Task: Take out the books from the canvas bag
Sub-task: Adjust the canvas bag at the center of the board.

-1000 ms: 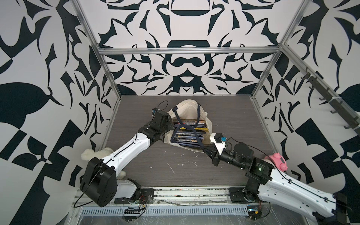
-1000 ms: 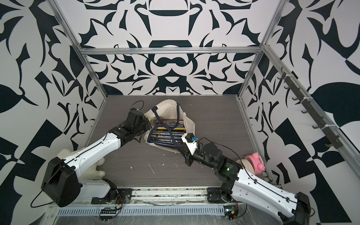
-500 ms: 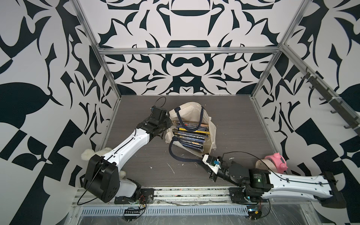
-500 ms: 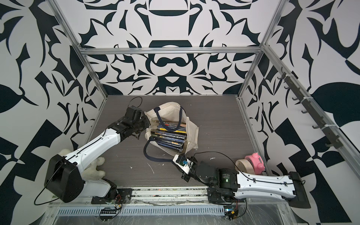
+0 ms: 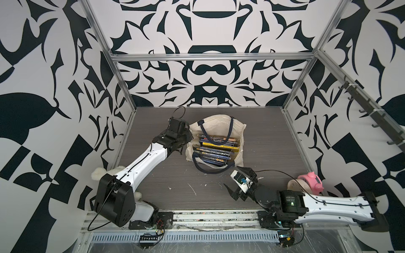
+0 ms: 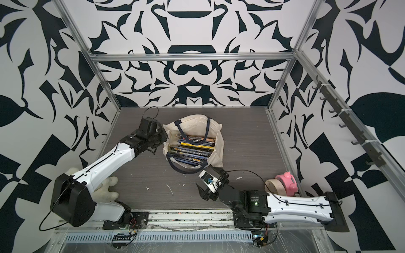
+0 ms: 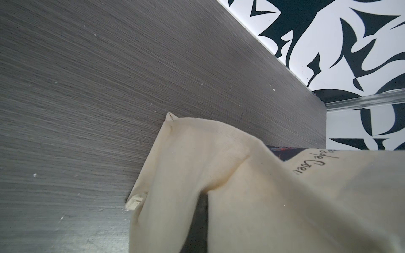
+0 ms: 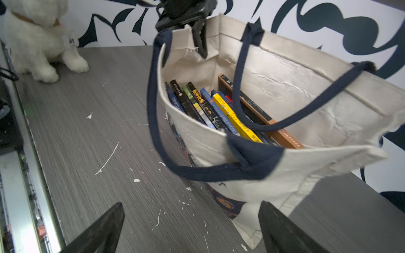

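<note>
right fingers (image 8: pixel 103 230): black, spread wide with nothing between them. Lower centre-right in both top views, low over the tabletop, near the bag's front face but apart from it.
tabletop (image 5: pixel 263 142): grey wood-grain, with white flecks and scratches in front of the bag.
white plush toy (image 5: pixel 98 173): lower left of a top view, partly behind the left arm, well apart from the bag.
pink plastic item (image 5: pixel 314 181): right edge of the tabletop, touching a beige tape roll (image 5: pixel 293 186).
canvas bag (image 5: pixel 219 122): cream-white fabric tote with navy straps, upright mid-frame in both top views, mouth open upward.
near handle (image 5: pixel 210 172): navy loop hanging out over the front rim. Can't tell if it touches the tabletop.
far handle (image 5: pixel 230 131): draped across the bag mouth, over the books.
books (image 5: pixel 215 149): thin, standing on edge in a row inside the bag. Mostly dark blue, some black, one yellow, one brown-edged at the far side.
left fingers (image 8: pixel 200 43): clamped tight on the bag's rim, at the frame-left end of the mouth in the top views. Cream cloth with script lettering fills the lower right of the left wrist view.
</note>
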Controlling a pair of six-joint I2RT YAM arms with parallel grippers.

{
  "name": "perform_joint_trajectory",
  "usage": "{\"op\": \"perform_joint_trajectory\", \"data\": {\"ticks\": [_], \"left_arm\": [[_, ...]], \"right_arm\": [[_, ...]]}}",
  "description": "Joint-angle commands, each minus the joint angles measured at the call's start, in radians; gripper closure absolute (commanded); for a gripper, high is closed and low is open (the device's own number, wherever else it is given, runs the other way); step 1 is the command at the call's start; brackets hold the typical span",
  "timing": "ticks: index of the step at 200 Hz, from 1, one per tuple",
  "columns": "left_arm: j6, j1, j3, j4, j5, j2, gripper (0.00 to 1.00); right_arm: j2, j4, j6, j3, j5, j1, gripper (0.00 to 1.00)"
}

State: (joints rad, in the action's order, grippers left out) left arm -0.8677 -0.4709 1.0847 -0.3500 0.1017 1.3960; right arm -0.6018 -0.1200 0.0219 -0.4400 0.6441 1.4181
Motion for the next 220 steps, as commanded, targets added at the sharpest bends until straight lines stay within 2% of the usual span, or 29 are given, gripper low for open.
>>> {"op": "perform_joint_trajectory", "data": {"ticks": [1,30,70,83,103,117,160,220], "left_arm": [[0.021,0.021,0.029,0.027,0.015,-0.03,1.0],[0.022,0.021,-0.018,0.082,-0.012,-0.063,1.0],[0.027,0.009,-0.106,0.156,-0.021,-0.114,1.0],[0.027,-0.003,-0.129,0.168,-0.006,-0.16,1.0],[0.031,-0.032,-0.152,0.172,0.033,-0.185,1.0],[0.039,-0.059,-0.161,0.171,0.067,-0.199,1.0],[0.056,-0.135,-0.174,0.157,0.175,-0.229,1.0],[0.058,-0.155,-0.212,0.166,0.211,-0.245,1.0]], "right_arm": [[0.063,-0.032,0.101,-0.063,0.086,-0.001,0.0],[0.003,-0.086,0.188,-0.224,0.154,-0.001,0.01],[-0.34,-0.262,0.22,-0.599,0.246,-0.03,0.0],[-0.434,-0.337,0.265,-0.706,0.144,-0.115,0.0],[-0.531,-0.426,0.384,-0.809,-0.08,-0.317,0.04],[-0.576,-0.459,0.422,-0.846,-0.122,-0.406,0.04],[-0.677,-0.475,0.45,-0.856,-0.24,-0.571,0.08],[-0.775,-0.35,0.402,-0.832,-0.373,-0.683,0.13]]}}
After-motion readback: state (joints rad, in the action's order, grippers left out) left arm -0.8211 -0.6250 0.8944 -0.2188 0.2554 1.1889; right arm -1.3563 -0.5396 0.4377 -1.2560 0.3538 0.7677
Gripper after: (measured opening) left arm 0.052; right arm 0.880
